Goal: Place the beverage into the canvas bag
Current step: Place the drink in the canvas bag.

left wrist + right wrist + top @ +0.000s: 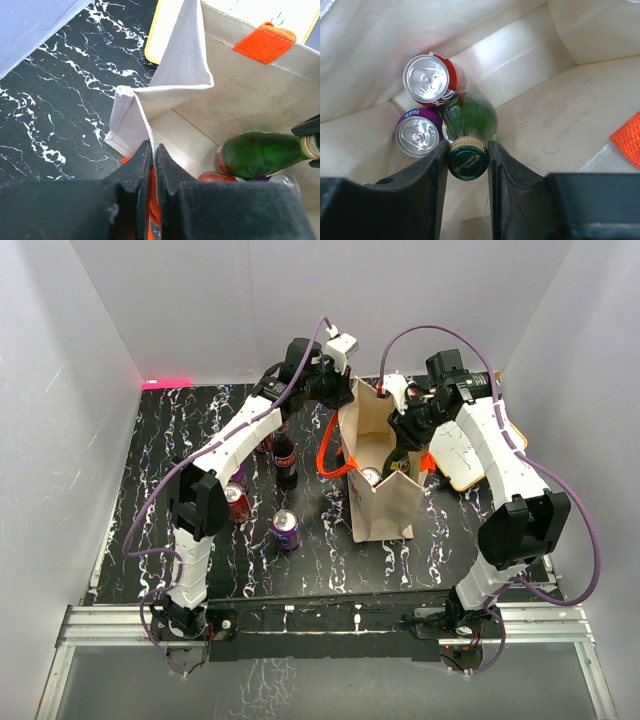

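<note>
Plainly, the right gripper (466, 150) is clenched on the neck of the green glass bottle (472, 117), its two black fingers (436, 165) pressing either side just below the gold-banded green cap. The bottle hangs inside the tall beige canvas bag (560, 115), base down, and I cannot tell whether it touches the bag's floor. Glass and full by the look of it, it is likely heavy for its width, hard, smooth and breakable. The ridge under the cap is the sound place to hold, since it stops the neck from slipping through the pads.

Just below, on the bag's floor, stand a red aluminium can (431, 80) and a purple aluminium can (417, 134), side by side, with the bottle's shoulder close against both. A glass base landing on those thin lids could tip or dent them.

The left gripper (153, 155) is pinched tight on the bag's rim near an orange loop handle (263, 44), holding the soft, floppy mouth open.

Outside the bag, on the left arm's side, stand a dark plastic cola bottle (285, 455) and four more cans.
</note>
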Controlling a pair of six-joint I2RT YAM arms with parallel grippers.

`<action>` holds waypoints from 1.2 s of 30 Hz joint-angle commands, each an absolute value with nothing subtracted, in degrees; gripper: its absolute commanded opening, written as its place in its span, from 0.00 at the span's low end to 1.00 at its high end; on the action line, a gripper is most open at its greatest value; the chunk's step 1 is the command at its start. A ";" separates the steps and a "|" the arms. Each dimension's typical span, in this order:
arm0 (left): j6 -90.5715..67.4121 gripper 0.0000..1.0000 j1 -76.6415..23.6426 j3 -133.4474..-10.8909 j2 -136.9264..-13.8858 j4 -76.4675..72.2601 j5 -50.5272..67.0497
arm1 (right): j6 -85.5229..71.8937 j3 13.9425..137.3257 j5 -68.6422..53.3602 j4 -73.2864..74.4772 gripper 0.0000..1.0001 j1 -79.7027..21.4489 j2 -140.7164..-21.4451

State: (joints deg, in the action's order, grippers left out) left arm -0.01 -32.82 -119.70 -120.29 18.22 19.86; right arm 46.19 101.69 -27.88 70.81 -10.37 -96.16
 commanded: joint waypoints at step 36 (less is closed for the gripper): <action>12.96 0.78 -31.63 -107.25 -100.61 19.29 41.40 | 26.13 77.48 -32.91 46.64 0.08 -13.87 -80.24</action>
